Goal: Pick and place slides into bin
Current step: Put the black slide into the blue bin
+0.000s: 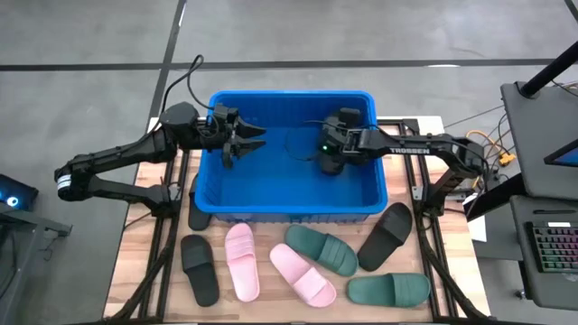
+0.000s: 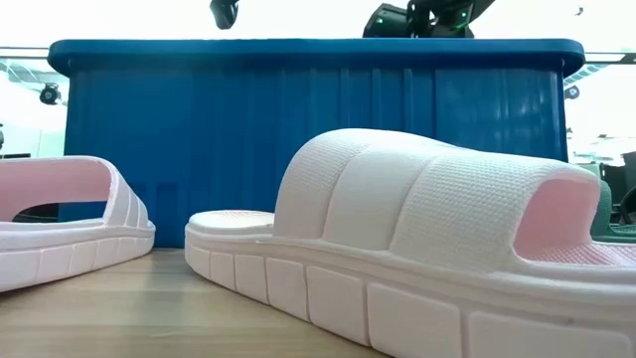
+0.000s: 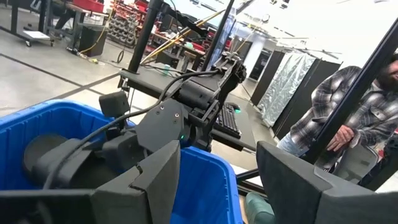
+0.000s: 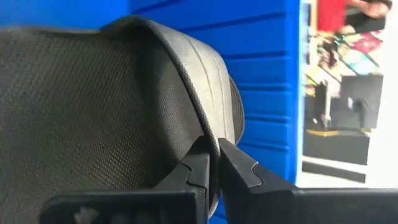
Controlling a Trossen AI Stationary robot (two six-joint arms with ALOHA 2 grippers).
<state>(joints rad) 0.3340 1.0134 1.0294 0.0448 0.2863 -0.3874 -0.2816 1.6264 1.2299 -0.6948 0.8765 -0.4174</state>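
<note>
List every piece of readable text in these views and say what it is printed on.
"TROSSEN": white lettering along the right arm over the bin, seen in the high view.

No other text can be read: the keyboard keys and the clutter in the room behind are too small or blurred. The slides show no visible lettering.

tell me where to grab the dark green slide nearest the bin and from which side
Grip the wide strap of the dark green slide, coming straight down from above. It lies sole-down on the table, so the arched strap stands proud, leaving a gap for one finger beneath it.
</note>
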